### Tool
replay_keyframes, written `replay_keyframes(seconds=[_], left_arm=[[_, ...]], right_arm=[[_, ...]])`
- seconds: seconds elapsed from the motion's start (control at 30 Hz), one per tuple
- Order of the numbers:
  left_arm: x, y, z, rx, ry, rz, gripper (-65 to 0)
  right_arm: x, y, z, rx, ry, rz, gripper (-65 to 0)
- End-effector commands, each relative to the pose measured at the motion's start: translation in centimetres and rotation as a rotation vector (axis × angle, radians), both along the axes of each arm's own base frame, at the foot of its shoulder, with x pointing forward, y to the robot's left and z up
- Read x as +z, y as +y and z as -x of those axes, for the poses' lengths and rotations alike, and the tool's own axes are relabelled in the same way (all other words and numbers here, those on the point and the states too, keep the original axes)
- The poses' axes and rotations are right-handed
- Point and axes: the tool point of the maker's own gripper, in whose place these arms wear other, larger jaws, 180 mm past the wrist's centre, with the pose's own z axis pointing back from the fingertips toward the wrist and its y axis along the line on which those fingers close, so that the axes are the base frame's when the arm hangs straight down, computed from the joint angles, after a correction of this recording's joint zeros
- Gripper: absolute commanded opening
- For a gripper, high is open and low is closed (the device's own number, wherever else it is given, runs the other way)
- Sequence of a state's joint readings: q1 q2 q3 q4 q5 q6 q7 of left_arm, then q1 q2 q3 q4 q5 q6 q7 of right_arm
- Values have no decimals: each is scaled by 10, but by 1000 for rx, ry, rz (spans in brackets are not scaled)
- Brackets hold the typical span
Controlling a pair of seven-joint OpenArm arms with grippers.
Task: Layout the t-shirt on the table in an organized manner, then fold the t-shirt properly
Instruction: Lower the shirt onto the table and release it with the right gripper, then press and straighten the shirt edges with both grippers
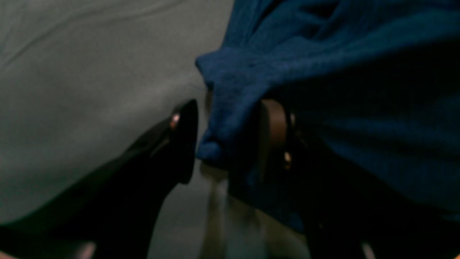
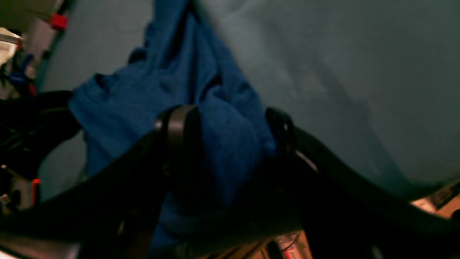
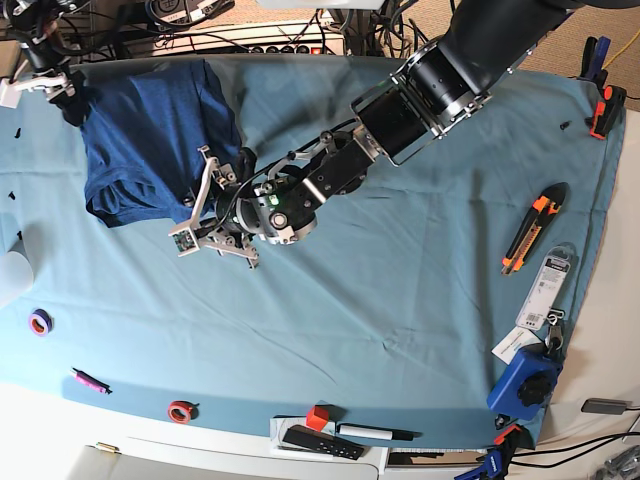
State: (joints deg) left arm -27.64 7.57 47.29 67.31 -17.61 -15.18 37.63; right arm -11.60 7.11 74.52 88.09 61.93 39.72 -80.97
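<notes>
Knit t-shirt (image 3: 150, 140), soft, light and wrinkly, lies bunched at the far corner of the surface (image 3: 400, 300); best taken at hem or shoulder edges. Both sets of fingers straddle folds, spread apart, neither clearly pinching.

My base view looks straight down on the whole desk (image 3: 400, 300); both wrist views sit close, facing the t-shirt (image 3: 150, 140), which all three share.

The table (image 3: 400, 300), draped in teal cloth, bears the t-shirt (image 3: 150, 130) bunched at its far corner, a utility knife (image 3: 530, 232), tape rolls (image 3: 40, 322) and a marker (image 3: 375, 432).
</notes>
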Motion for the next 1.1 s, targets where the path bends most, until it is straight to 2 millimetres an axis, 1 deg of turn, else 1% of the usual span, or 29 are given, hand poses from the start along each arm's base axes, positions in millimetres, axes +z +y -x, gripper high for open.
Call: replay_keyframes(seconds=[0.0, 0.37, 0.57, 0.67, 0.83, 0.9, 0.97, 1.0, 1.03, 1.07], left_arm=[[27, -15, -8, -5, -43, 62, -379], [29, -14, -10, 3, -43, 63, -379], [27, -11, -14, 5, -69, 36, -379], [35, -8, -27, 6, -137, 13, -379], [69, -2, -65, 72, -230, -6, -379], [78, -1, -71, 72, -235, -18, -379], [79, -1, -70, 69, -209, -20, -380], [77, -2, -65, 54, -176, -17, -383], [73, -4, -57, 25, -137, -15, -402], [69, -7, -44, -23, -92, -8, -439]], right_arm=[[17, -11, -5, 3, -39, 49, -360], [31, -27, -7, 14, -35, 104, -360], [45, -40, -11, 25, -38, 149, -360], [55, -47, -15, 32, -49, 177, -360], [76, -54, -23, 51, -104, 205, -360], [83, -55, -26, 57, -132, 207, -360], [87, -56, -30, 58, -149, 212, -361], [89, -55, -33, 57, -159, 211, -361], [90, -55, -35, 56, -166, 211, -361], [92, -55, -38, 58, -179, 210, -362]])
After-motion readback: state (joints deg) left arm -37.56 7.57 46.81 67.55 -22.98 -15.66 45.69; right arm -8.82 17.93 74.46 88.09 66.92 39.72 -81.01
